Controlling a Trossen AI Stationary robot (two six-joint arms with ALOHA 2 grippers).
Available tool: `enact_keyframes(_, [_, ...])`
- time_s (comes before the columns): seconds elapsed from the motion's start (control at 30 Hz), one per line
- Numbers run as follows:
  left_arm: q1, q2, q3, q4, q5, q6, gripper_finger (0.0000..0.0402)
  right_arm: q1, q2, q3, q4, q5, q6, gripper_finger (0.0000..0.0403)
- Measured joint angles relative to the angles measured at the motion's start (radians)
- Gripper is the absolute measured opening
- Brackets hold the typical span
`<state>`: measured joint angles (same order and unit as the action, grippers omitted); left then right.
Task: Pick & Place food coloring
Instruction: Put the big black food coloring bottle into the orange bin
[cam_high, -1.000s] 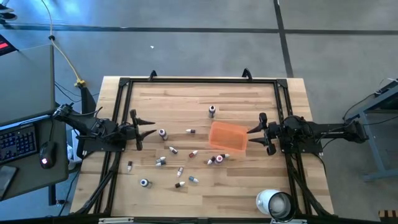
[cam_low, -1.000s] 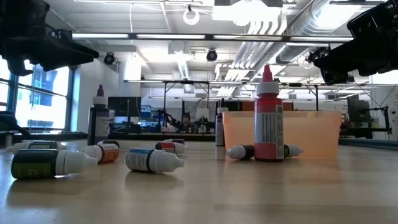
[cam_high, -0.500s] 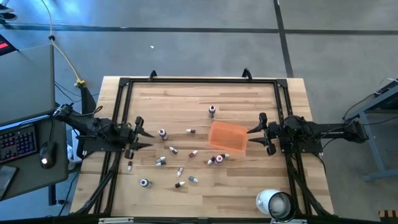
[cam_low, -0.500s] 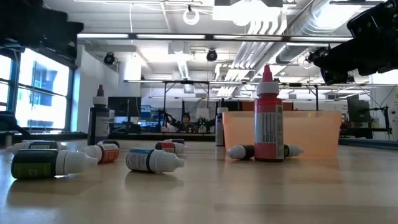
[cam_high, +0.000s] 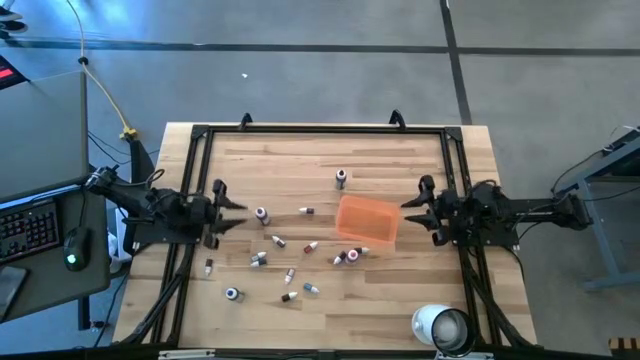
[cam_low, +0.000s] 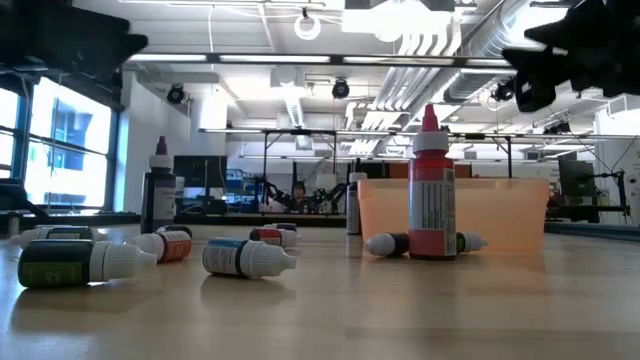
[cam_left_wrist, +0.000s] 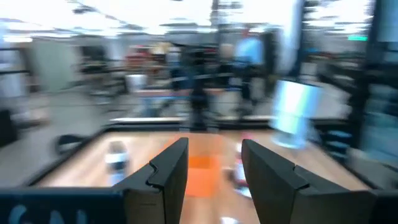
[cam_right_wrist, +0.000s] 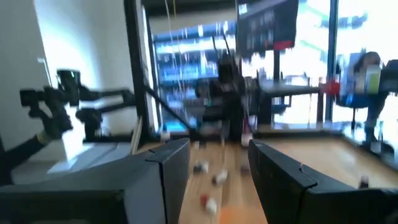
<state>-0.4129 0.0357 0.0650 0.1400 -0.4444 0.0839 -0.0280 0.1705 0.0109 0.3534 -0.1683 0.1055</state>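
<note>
Several tiny food coloring bottles (cam_high: 278, 241) are scattered on the wooden table's middle and near-left part, most lying on their sides. One stands upright farther back (cam_high: 341, 178), and a red one (cam_low: 430, 185) stands before the orange tray (cam_high: 366, 220). My left gripper (cam_high: 236, 208) hovers open at the table's left side, just left of a bottle (cam_high: 262, 215). My right gripper (cam_high: 406, 212) hovers open just right of the tray. Both point level toward the table's middle and hold nothing.
A large white bucket (cam_high: 443, 327) stands at the near right corner. A black frame (cam_high: 320, 130) runs around the table's edges. A desk with a keyboard and mouse (cam_high: 72, 258) sits beyond the left edge. Bare wood lies along the far side and near middle.
My left gripper has drawn back a little toward the table's left edge and risen. My right gripper has lifted. The bottles and the tray have stayed where they were.
</note>
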Motion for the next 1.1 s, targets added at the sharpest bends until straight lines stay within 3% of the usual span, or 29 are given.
enact_keyframes(0.1, [0.0,0.0,0.0,0.008,-0.157,0.0,0.0149,0.001,0.0,0.0,0.049,-0.03,-0.017,0.0158])
enact_keyframes(0.2, [0.0,0.0,0.0,-0.018,-0.245,-0.008,0.0149,0.001,0.0,0.0,0.066,-0.057,-0.003,0.0158])
enact_keyframes(0.33, [0.0,0.002,0.0,-0.046,-0.251,-0.014,0.0149,0.001,0.001,0.0,0.071,-0.044,0.038,0.0158])
enact_keyframes(0.43, [0.0,0.006,0.0,-0.039,-0.25,-0.013,0.0149,0.001,0.007,0.0,0.074,0.084,0.048,0.0158])
enact_keyframes(0.6, [0.0,0.006,0.001,-0.01,-0.231,-0.033,0.0149,0.0,0.007,0.0,0.083,0.209,-0.102,0.0158])
enact_keyframes(0.7, [0.0,0.006,0.001,-0.002,-0.208,-0.159,0.0149,0.0,0.007,0.0,0.083,0.231,-0.105,0.0156])
enact_keyframes(0.87, [0.0,0.006,0.001,-0.032,0.005,-0.372,0.0149,0.0,0.007,0.0,0.084,0.175,0.02,0.0158])
enact_keyframes(0.93, [0.0,0.006,0.001,-0.044,0.068,-0.388,0.0149,0.0,0.007,0.0,0.085,0.208,-0.05,0.0158])
enact_keyframes(1.03, [0.0,0.006,0.001,-0.034,0.073,-0.387,0.0149,-0.006,0.009,0.0,0.102,0.327,-0.189,0.0158])
enact_keyframes(1.1, [0.0,0.015,0.001,-0.027,0.069,-0.409,0.0149,-0.024,0.022,0.0,0.147,0.352,-0.272,0.0158])
